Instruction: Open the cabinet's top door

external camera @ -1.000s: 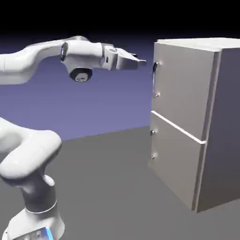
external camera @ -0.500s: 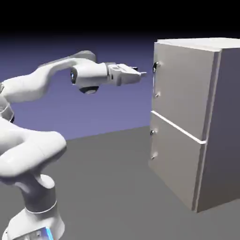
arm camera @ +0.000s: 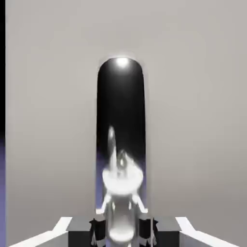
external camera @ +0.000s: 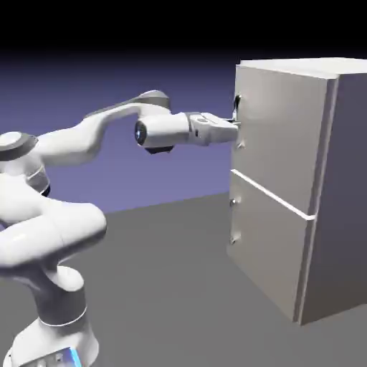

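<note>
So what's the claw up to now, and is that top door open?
Claw closed on the upper door's handle. Top door shut, flush above the pale seam. Nothing seen in the way.

Pale arm, grey cabinet, glossy black handle
The arm [external camera: 64, 240] is white with dark joint rings and a bright blue strip at its base; the plain warm-grey top door [external camera: 279, 136] meets a plain grey lower door [external camera: 269, 247] at a white seam [external camera: 272, 194]; the handle [arm camera: 120, 96] is mirror-black with white highlights.
</note>
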`<state>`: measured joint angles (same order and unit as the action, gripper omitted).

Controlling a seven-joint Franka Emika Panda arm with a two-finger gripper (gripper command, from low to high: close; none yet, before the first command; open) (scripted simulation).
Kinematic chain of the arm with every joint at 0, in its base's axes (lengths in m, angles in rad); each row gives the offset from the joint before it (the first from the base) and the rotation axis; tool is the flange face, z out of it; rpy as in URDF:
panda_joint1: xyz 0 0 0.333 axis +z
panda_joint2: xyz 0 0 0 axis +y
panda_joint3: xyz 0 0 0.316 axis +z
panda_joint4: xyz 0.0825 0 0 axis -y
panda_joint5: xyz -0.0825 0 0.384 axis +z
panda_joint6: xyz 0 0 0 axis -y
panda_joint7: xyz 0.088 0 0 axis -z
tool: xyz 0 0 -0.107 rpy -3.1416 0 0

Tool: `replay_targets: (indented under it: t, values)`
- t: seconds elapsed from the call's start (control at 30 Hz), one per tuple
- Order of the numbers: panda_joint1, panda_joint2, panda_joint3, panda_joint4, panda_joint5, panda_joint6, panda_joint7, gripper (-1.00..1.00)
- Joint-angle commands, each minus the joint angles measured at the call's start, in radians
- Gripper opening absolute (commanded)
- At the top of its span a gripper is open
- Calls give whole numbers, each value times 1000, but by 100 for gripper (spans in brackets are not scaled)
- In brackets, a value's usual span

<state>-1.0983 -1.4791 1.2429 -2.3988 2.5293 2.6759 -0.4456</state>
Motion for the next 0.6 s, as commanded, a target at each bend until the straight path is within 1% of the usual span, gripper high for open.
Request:
replay_targets:
  t: [0.0,0.33,0.57]
  values:
    - [26,-6,-15,-36,8,-36,-18,-100]
    - [261,-32,-230,-395,-35,-437,-180,-100]
    - [314,-34,-468,-572,-208,-739,-271,-100]
